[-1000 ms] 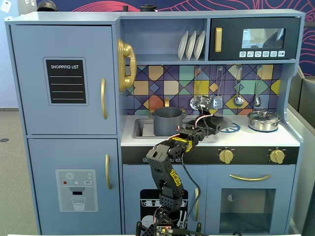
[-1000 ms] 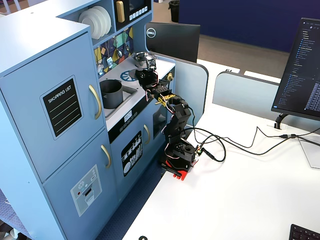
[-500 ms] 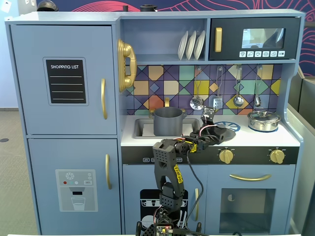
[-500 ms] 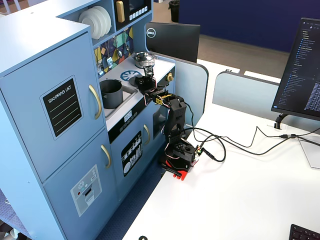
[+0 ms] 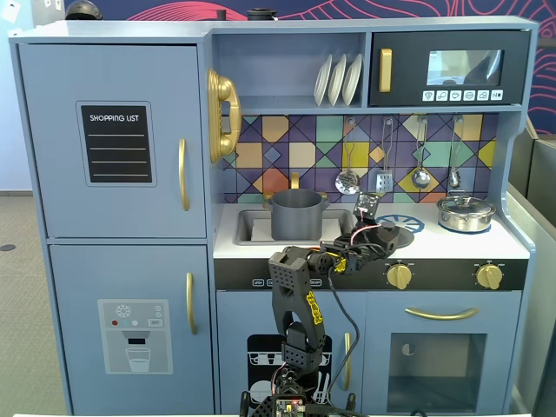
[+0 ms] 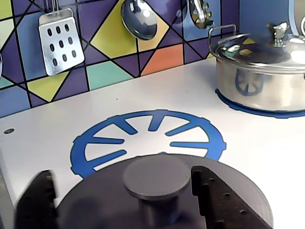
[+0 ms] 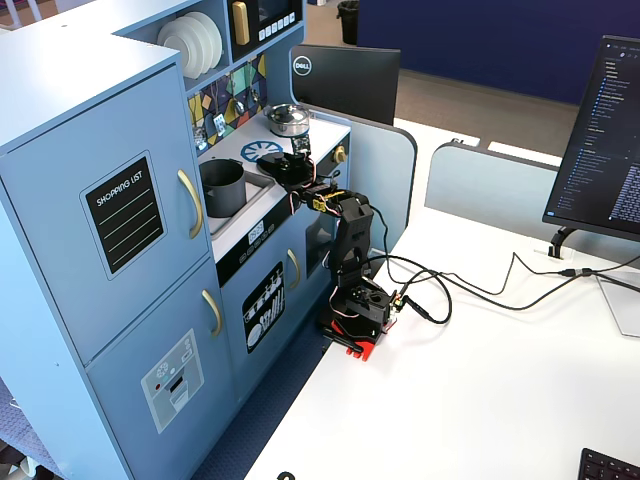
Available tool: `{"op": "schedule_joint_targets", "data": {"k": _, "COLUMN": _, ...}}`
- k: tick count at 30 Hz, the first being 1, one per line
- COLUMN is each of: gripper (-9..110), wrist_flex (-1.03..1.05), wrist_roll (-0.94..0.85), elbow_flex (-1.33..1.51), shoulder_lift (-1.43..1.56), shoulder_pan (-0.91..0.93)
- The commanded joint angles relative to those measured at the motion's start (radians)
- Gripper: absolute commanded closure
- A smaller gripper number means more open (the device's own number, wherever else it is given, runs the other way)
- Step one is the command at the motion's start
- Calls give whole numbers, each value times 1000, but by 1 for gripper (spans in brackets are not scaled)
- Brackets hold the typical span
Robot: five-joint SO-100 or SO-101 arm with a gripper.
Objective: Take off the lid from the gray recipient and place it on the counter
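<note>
Since the tool (image 6: 155,191) is open around the lid's (image 6: 95,205) knob, just shy of the blue burner mark (image 6: 147,138) ahead of it on the table (image 6: 267,143), I'd back the tool away next. The gray recipient (image 5: 296,215) sits lidless off to the tool's side. Readable writing: "SHOPPING LIST" (image 5: 115,118), "DELL" (image 7: 304,66).

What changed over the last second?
The gripper, holding the lid by its knob, swung it right in the front fixed view, away from the gray pot, and lowered it toward the counter. The silver pot and gray pot stayed put.
</note>
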Motion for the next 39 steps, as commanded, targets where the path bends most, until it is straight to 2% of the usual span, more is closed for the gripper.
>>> {"op": "schedule_joint_targets", "data": {"k": 1, "gripper": 66, "wrist_flex": -15, "wrist_roll": -11, "elbow_flex": -2, "shoulder_lift": 44, "shoulder_pan": 40}}
{"op": "schedule_joint_targets", "data": {"k": 10, "gripper": 71, "wrist_flex": -11, "wrist_roll": 35, "elbow_flex": -55, "shoulder_lift": 169, "shoulder_pan": 23}}
{"op": "schedule_joint_targets", "data": {"k": 15, "gripper": 77, "wrist_flex": 221, "wrist_roll": 78, "elbow_flex": -32, "shoulder_lift": 459, "shoulder_pan": -46}}
{"op": "schedule_joint_targets", "data": {"k": 16, "gripper": 82, "wrist_flex": 298, "wrist_roll": 80, "elbow_flex": -26, "shoulder_lift": 534, "shoulder_pan": -61}}
{"op": "schedule_joint_targets", "data": {"k": 18, "gripper": 102, "wrist_flex": 554, "wrist_roll": 44, "elbow_flex": -29, "shoulder_lift": 699, "shoulder_pan": -106}}
{"op": "schedule_joint_targets", "data": {"k": 21, "gripper": 102, "wrist_flex": 1045, "wrist_roll": 75, "elbow_flex": -78, "shoulder_lift": 936, "shoulder_pan": -187}}
{"op": "schedule_joint_targets", "data": {"k": 24, "gripper": 102, "wrist_flex": 1434, "wrist_roll": 87, "elbow_flex": -84, "shoulder_lift": 1101, "shoulder_pan": -299}}
{"op": "schedule_joint_targets", "data": {"k": 26, "gripper": 102, "wrist_flex": 1624, "wrist_roll": 18, "elbow_flex": -44, "shoulder_lift": 1172, "shoulder_pan": -347}}
{"op": "schedule_joint_targets", "data": {"k": 30, "gripper": 102, "wrist_flex": 1890, "wrist_roll": -6, "elbow_flex": 80, "shoulder_lift": 1230, "shoulder_pan": -437}}
{"op": "schedule_joint_targets", "data": {"k": 34, "gripper": 102, "wrist_flex": 1956, "wrist_roll": 81, "elbow_flex": 295, "shoulder_lift": 1239, "shoulder_pan": -518}}
{"op": "schedule_joint_targets", "data": {"k": 36, "gripper": 102, "wrist_flex": 1901, "wrist_roll": 31, "elbow_flex": 445, "shoulder_lift": 1259, "shoulder_pan": -537}}
{"op": "schedule_joint_targets", "data": {"k": 39, "gripper": 102, "wrist_flex": 1744, "wrist_roll": 55, "elbow_flex": 653, "shoulder_lift": 1281, "shoulder_pan": -554}}
